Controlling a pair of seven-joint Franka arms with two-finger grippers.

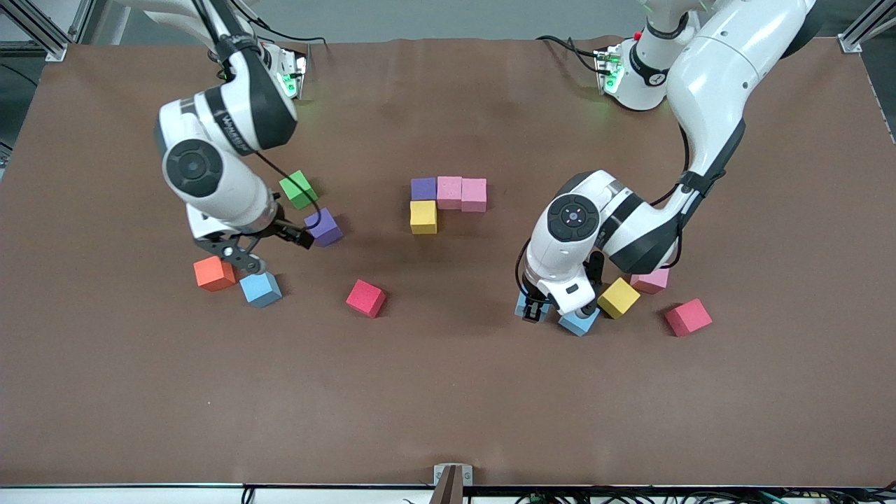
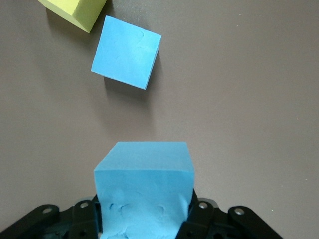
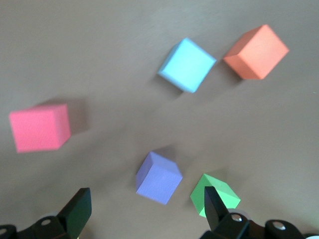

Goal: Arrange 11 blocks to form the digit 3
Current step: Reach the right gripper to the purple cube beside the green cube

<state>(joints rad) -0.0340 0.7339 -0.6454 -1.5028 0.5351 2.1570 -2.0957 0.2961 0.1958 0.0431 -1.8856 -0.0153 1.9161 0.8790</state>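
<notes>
Four blocks lie joined mid-table: purple point(image 1: 423, 187), two pink point(image 1: 449, 192) point(image 1: 474, 194), and yellow point(image 1: 423, 216) below the purple one. My left gripper point(image 1: 532, 309) point(image 2: 144, 216) is shut on a light blue block point(image 1: 523, 304) point(image 2: 143, 184), lifted well clear of the table. Beside it lie a light blue block point(image 1: 579, 322) point(image 2: 126, 52), a yellow one point(image 1: 619, 297) point(image 2: 75, 12), a pink one point(image 1: 651, 281) and a red one point(image 1: 688, 317). My right gripper point(image 1: 271, 246) point(image 3: 145, 206) hangs open over a loose purple block point(image 1: 324, 227) point(image 3: 158, 178).
Toward the right arm's end lie a green cube point(image 1: 299, 189) point(image 3: 214, 195), an orange cube point(image 1: 214, 273) point(image 3: 256, 52), a light blue block point(image 1: 261, 289) point(image 3: 187, 64) and a red block point(image 1: 365, 298) point(image 3: 40, 128). The brown table point(image 1: 448, 406) is bare toward the front camera.
</notes>
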